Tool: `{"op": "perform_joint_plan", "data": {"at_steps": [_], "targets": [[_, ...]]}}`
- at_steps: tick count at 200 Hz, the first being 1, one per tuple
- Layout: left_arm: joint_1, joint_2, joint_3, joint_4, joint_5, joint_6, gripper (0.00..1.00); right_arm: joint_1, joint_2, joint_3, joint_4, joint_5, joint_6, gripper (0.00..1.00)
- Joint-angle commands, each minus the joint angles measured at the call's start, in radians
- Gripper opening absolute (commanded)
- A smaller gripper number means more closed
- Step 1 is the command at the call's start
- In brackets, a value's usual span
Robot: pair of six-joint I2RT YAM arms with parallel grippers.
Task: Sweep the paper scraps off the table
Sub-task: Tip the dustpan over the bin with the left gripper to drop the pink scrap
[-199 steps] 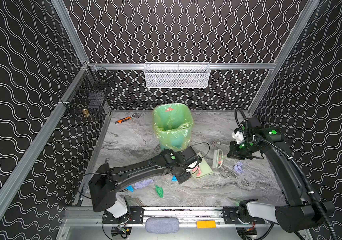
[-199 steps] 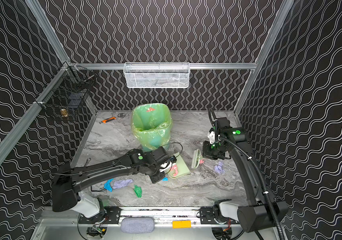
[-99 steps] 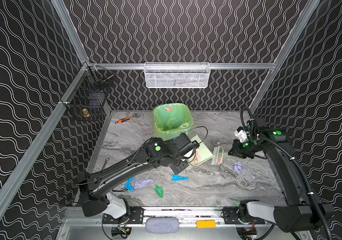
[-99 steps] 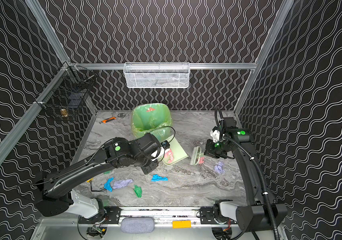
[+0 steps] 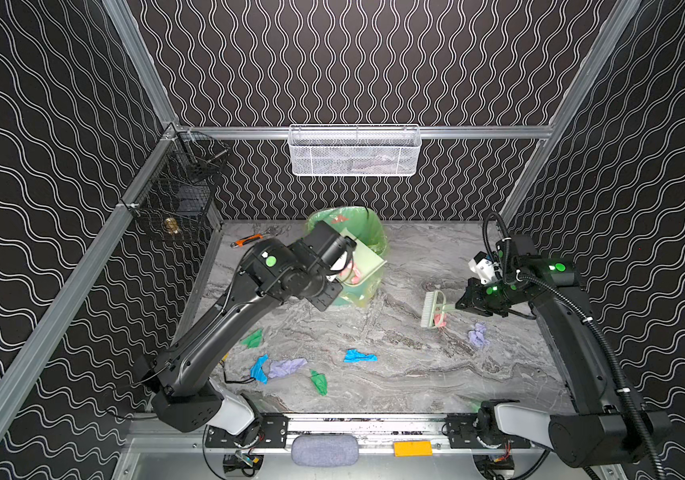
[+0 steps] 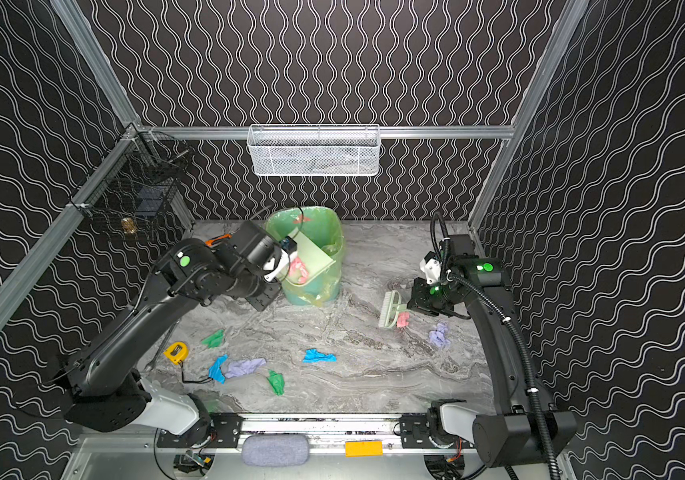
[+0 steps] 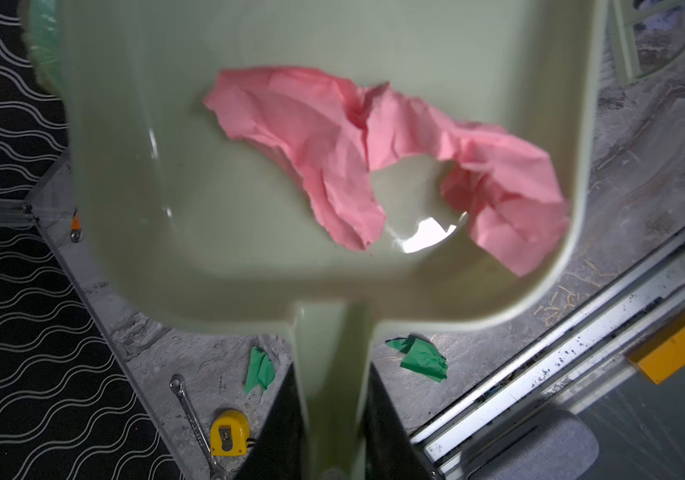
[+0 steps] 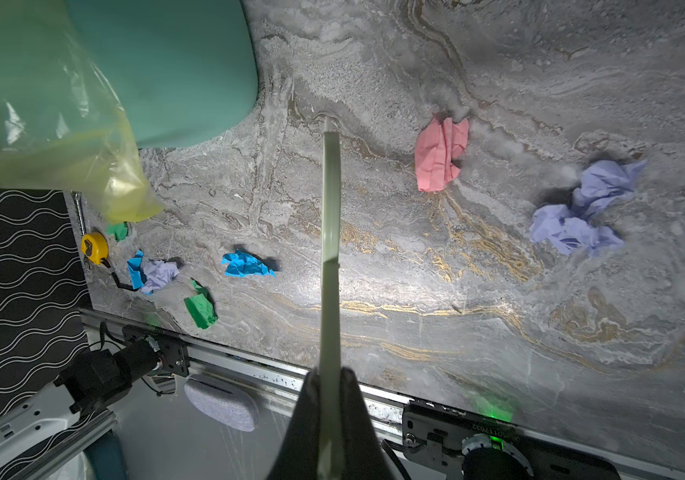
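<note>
Starting from the front rail, most of the paper scraps point(image 5: 319, 382) lie on the near part of the grey marble-veined counter point(image 5: 415, 386) and are not yet swept: one green, one bright blue scrap point(image 5: 259, 368) touching a lilac scrap point(image 5: 286, 366), another blue piece point(image 5: 358, 355) nearer the middle, and a second green piece point(image 5: 252, 339) a little farther back. A small yellow tape measure point(image 6: 176, 352) lies near them and is not part of the work. On the right side, the right claw point(image 8: 328, 395) is closed tight on the thin handle of a pale green hand brush point(image 5: 433, 308). Its head is just beside a crumpled pink scrap point(image 8: 440, 158), and a crumpled lilac wad point(image 8: 581, 208) lies near; I think the brush waits there to push these two next. Farther back, the left claw point(image 7: 332, 419) is nearly closed around the handle of a pale green plastic dustpan point(image 7: 207, 208), which is lifted off the counter at the near rim of the bin lined with a green plastic bag point(image 5: 367, 232). A long pink paper strip point(image 7: 332, 137) rests inside the pan toward its closed end, probably so that it cannot slide out before the pan is tipped over the opening. Behind, an orange-handled wrench point(image 5: 249, 240) lies by the back wall.
</note>
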Motion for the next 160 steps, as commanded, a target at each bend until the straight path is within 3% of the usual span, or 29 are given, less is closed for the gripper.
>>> {"op": "perform_joint_plan", "data": {"at_steps": [1, 62, 104, 160], "targets": [[0.069, 0.010, 0.024, -0.028, -0.015, 0.067, 0.00, 0.001, -0.007, 0.010, -0.006, -0.020, -0.002, 0.00], [0.200, 0.125, 0.145, -0.007, -0.128, 0.136, 0.00, -0.001, -0.011, 0.005, -0.014, -0.026, -0.001, 0.00], [0.201, 0.230, 0.185, 0.005, -0.241, 0.188, 0.01, -0.001, -0.021, 0.007, -0.018, -0.030, 0.014, 0.00], [0.145, 0.329, 0.226, 0.046, -0.554, 0.342, 0.01, 0.001, -0.055, -0.064, -0.003, -0.055, 0.046, 0.00]]}}
